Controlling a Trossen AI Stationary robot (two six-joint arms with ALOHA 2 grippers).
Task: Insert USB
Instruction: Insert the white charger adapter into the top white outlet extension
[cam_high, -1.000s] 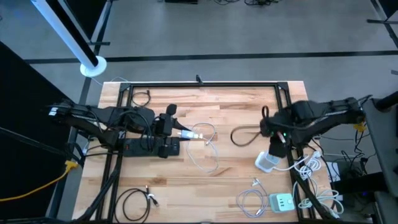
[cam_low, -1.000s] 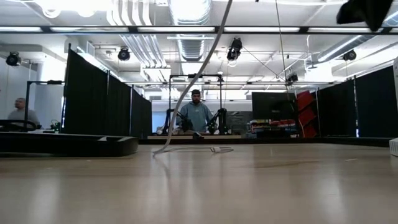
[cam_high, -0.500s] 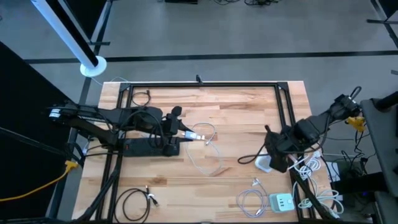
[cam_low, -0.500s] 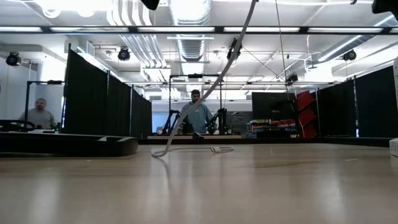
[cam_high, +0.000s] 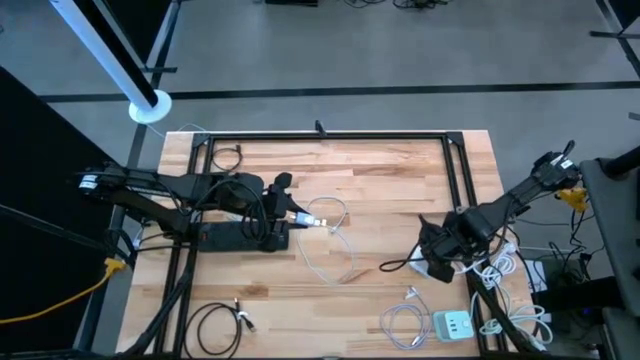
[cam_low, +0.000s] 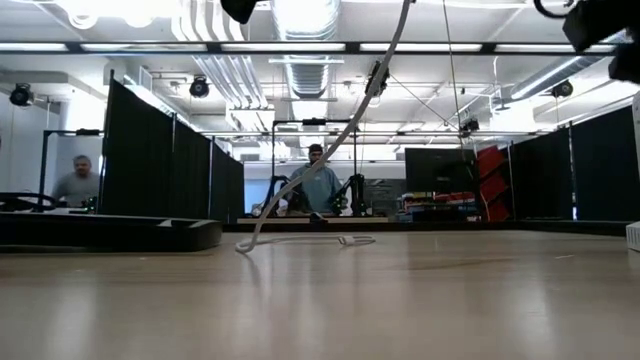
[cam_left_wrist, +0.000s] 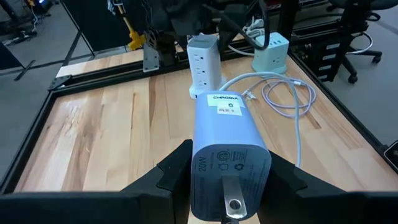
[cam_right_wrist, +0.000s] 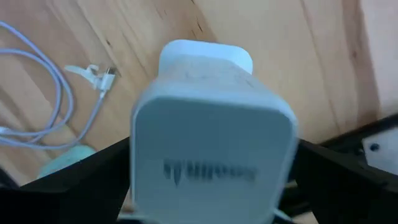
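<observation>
A: Wood table (cam_high: 380, 180). Left gripper (cam_left_wrist: 227, 180) clamps the charger (cam_left_wrist: 227, 149), beside the power strip (cam_high: 225, 236).
B: Right gripper (cam_high: 432, 255)?
A: Over white tower (cam_right_wrist: 208, 143); jaws straddle it, grip unclear. Charger looks rigid, light, slick; hold its sides.

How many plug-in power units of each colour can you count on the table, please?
Black power strip: 1
White power tower: 1
Mint green charging block: 1
Pale blue charger: 1
Total: 4
</observation>
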